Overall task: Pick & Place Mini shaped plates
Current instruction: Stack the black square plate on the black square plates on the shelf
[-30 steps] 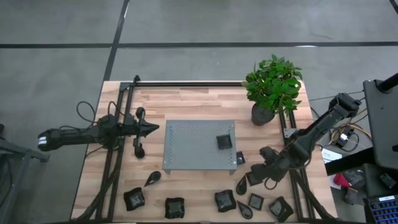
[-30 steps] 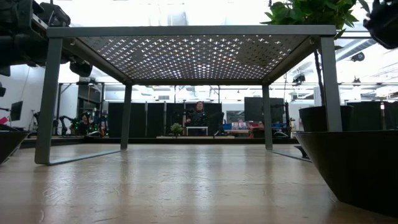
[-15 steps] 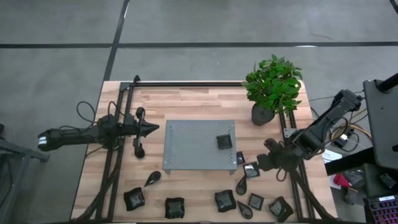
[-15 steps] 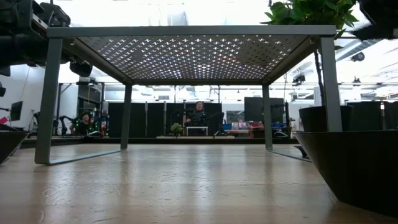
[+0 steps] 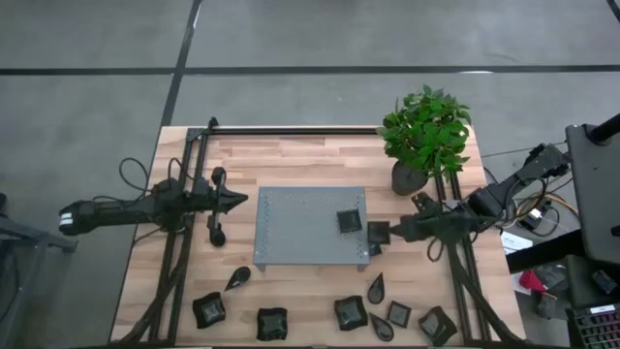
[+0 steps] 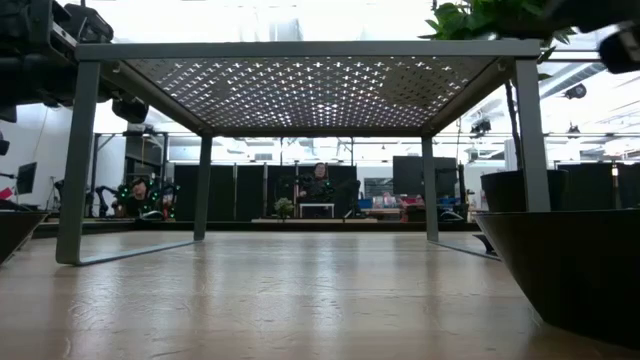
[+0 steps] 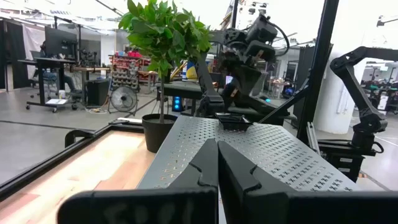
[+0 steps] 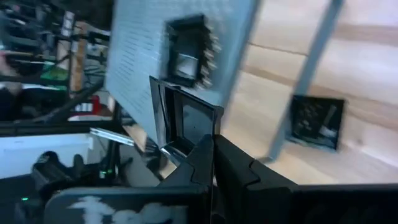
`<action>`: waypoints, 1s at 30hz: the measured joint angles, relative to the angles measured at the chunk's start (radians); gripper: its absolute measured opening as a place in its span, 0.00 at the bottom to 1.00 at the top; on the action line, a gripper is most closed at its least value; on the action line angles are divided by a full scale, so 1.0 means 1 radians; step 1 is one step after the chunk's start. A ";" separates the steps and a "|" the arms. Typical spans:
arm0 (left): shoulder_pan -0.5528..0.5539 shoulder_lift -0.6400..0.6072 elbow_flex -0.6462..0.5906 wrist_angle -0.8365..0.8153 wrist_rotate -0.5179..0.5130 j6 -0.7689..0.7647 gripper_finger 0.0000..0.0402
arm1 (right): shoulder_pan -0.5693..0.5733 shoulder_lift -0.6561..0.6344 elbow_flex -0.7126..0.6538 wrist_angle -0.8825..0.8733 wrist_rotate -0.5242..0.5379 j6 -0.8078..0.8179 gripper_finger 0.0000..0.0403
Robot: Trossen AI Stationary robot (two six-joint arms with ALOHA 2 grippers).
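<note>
A grey perforated tray (image 5: pixel 300 228) stands mid-table on legs, with one square mini plate (image 5: pixel 350 221) on its right part. My right gripper (image 5: pixel 389 233) hovers just off the tray's right edge, shut on another square dark plate (image 5: pixel 378 233). A further plate (image 8: pixel 317 121) lies on the wood by the tray's leg. Several more plates (image 5: pixel 350 312) lie along the near edge. My left gripper (image 5: pixel 239 201) waits shut, left of the tray, touching nothing. My right gripper pinches the square plate by one rim (image 8: pixel 186 148) between its two fingers. The fingers come from the table's right, slanting down. The plate is lifted clear of the table and tipped steeply, its hollow face (image 8: pixel 194 121) turned sideways.
A potted green plant (image 5: pixel 424 136) stands at the far right, close behind my right arm. Dark frame rails (image 5: pixel 194 242) run along both table sides. Bare wood lies between the tray and the near row of plates. People and equipment show in the room beyond.
My right gripper has risen from the near-right plates and gone toward the far edge and the tray's right side, turning at the wrist. The square plate has come up with it, lifted clear of the table.
</note>
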 joint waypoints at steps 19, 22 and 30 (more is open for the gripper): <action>0.000 0.000 0.000 0.000 0.000 0.000 0.00 | -0.319 0.014 0.000 0.139 -0.264 -0.205 0.02; 0.000 0.000 0.000 0.000 0.000 0.000 0.00 | -0.335 0.036 0.000 0.141 -0.276 -0.224 0.02; 0.000 0.000 0.000 0.000 0.000 0.000 0.00 | -0.347 0.108 0.000 0.280 -0.282 -0.270 0.02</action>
